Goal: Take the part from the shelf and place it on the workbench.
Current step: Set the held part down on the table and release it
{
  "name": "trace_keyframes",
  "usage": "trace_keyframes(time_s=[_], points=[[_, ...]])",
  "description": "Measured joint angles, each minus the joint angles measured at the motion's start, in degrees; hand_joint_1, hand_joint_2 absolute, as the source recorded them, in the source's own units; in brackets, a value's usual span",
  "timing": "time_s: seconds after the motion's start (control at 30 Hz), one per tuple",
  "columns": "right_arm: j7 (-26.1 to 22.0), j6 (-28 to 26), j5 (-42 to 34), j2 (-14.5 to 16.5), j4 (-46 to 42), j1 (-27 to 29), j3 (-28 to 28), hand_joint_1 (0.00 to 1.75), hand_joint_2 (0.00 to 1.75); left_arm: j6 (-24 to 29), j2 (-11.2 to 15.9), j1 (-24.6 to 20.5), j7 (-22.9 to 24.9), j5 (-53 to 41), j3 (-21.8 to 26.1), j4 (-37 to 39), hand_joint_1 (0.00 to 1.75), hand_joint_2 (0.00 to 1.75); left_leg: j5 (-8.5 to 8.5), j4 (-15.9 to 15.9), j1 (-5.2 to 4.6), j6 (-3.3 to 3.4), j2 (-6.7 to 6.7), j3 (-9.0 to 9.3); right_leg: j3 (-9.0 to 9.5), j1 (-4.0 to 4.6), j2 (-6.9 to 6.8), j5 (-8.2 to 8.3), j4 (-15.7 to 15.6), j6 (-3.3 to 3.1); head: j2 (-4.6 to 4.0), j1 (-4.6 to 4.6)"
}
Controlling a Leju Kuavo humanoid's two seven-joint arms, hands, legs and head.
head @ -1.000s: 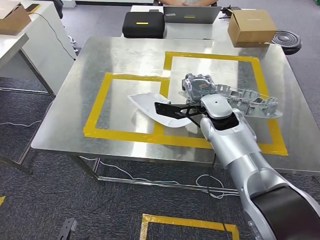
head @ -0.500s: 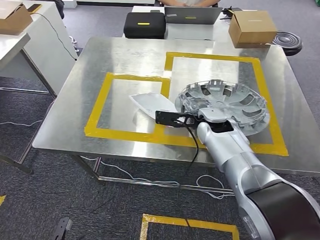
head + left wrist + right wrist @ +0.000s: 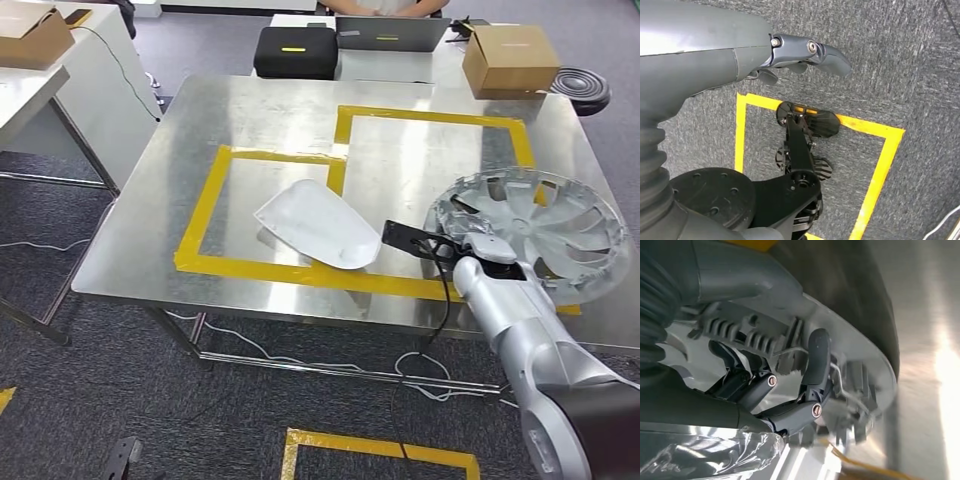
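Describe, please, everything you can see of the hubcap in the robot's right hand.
The hubcap is a round silver disc, plastic by its look, with curved spokes and openings. In the right wrist view its inner side shows moulded ribs, clips and a thin wire ring. The right hand grips its rim, fingers hooked inside. It tilts, face up, above the table's right front corner, over the yellow tape.

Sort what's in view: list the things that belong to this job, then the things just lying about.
Job: hubcap, held by the right hand; workbench; white panel lying on it.

Lying about: black case, laptop, cardboard box, black coil, floor cables.
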Motion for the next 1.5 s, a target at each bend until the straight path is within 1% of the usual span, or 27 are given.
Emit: trace_keyframes(time_s=[0.13, 0.27, 0.37, 0.5, 0.77, 0.9, 1.0, 1.13, 1.3, 1.4, 1.5], points=[[0.7, 0.0, 1.4, -4.0, -1.3, 3.3, -3.5, 1.75, 1.75, -0.3, 0.0, 0.3, -1.0, 0.0, 0.0, 0.0, 0.0, 1.75, 0.02, 0.0, -0.06, 0.03, -0.06, -0.04, 0.02, -0.08, 0.07, 0.13, 0.0, 0.1, 0.0, 0.02], [-0.2, 0.2, 4.2, -5.9, -3.9, 5.4, -6.8, 1.75, 1.75, -1.1, 0.0, 0.2, -2.8, -0.7, -0.3, 0.0, 0.0, 1.75, 0.01, 0.0, -0.1, 0.04, 0.09, -0.02, -0.07, -0.15, 0.31, 0.19, 0.0, 0.17, 0.0, 0.01], [-1.5, 0.0, 5.9, -6.2, -5.3, 6.2, -8.5, 1.75, 1.75, -1.2, -0.1, 0.3, -3.2, -1.0, -0.4, 0.0, 0.0, 1.75, 0.02, 0.0, -0.07, 0.04, 0.1, -0.03, -0.09, -0.14, 0.3, 0.18, 0.0, 0.17, 0.0, 0.01], [-3.5, -0.4, 7.0, -6.2, -6.8, 6.9, -9.5, 1.75, 1.75, -1.2, -0.2, 0.3, -3.3, -1.3, -0.5, 0.0, 0.0, 1.75, 0.03, 0.0, -0.05, 0.03, 0.09, -0.04, -0.09, -0.12, 0.3, 0.19, 0.0, 0.17, 0.0, 0.0], [-4.6, -0.7, 7.6, -5.9, -7.6, 7.2, -9.9, 1.75, 1.75, -1.3, -0.2, 0.3, -3.4, -1.3, -0.8, 0.0, 0.0, 1.75, 0.05, 0.0, -0.06, 0.05, 0.09, -0.08, -0.1, -0.12, 0.28, 0.2, 0.0, 0.16, 0.0, 0.0], [-6.8, -1.7, 9.5, -4.6, -7.9, 7.0, -9.9, 1.75, 1.75, -1.9, -0.3, 0.3, -3.2, -1.0, -0.8, 0.0, 0.0, 1.75, 0.05, 0.0, -0.06, 0.05, 0.1, -0.12, -0.14, -0.13, 0.32, 0.2, 0.0, 0.16, 0.0, 0.02], [-8.3, -3.0, 10.6, -3.1, -8.0, 6.6, -9.5, 1.75, 1.75, -2.0, -0.4, 0.2, -2.9, -0.9, -0.8, 0.0, 0.0, 1.75, 0.05, 0.0, -0.05, 0.05, 0.11, -0.15, -0.17, -0.12, 0.32, 0.2, 0.0, 0.16, 0.0, 0.02], [-11.2, -4.6, 11.3, 0.2, -8.2, 5.5, -7.9, 1.75, 1.75, -2.2, -0.5, 0.3, -2.7, -0.9, -0.8, 0.0, 0.0, 1.75, 0.08, 0.0, -0.02, 0.0, 0.21, -0.21, -0.29, -0.09, 0.45, 0.22, 0.0, 0.13, 0.0, 0.01], [-12.9, -4.5, 10.9, 5.3, -8.2, 3.3, -5.6, 1.75, 1.75, -2.4, -0.6, 0.1, -2.9, -0.9, -0.8, 0.0, 0.0, 1.75, 0.14, 0.0, 0.01, -0.09, 0.28, -0.25, -0.4, -0.06, 0.46, 0.22, 0.1, 0.1, 0.0, 0.01], [-13.2, -4.5, 10.6, 6.9, -8.2, 2.6, -4.8, 1.75, 1.75, -2.5, -0.6, 0.2, -2.9, -0.9, -0.8, 0.0, 0.0, 1.75, 0.16, 0.0, 0.02, -0.11, 0.23, -0.31, -0.39, -0.01, 0.34, 0.21, 0.1, 0.09, 0.0, 0.01], [-13.5, -4.5, 10.2, 7.9, -8.0, 2.3, -4.2, 1.75, 1.75, -2.6, -0.6, 0.2, -2.9, -0.9, -0.8, 0.0, 0.0, 1.75, 0.17, 0.0, 0.01, -0.11, 0.15, -0.38, -0.39, 0.0, 0.25, 0.21, 0.1, 0.09, 0.0, 0.01]])
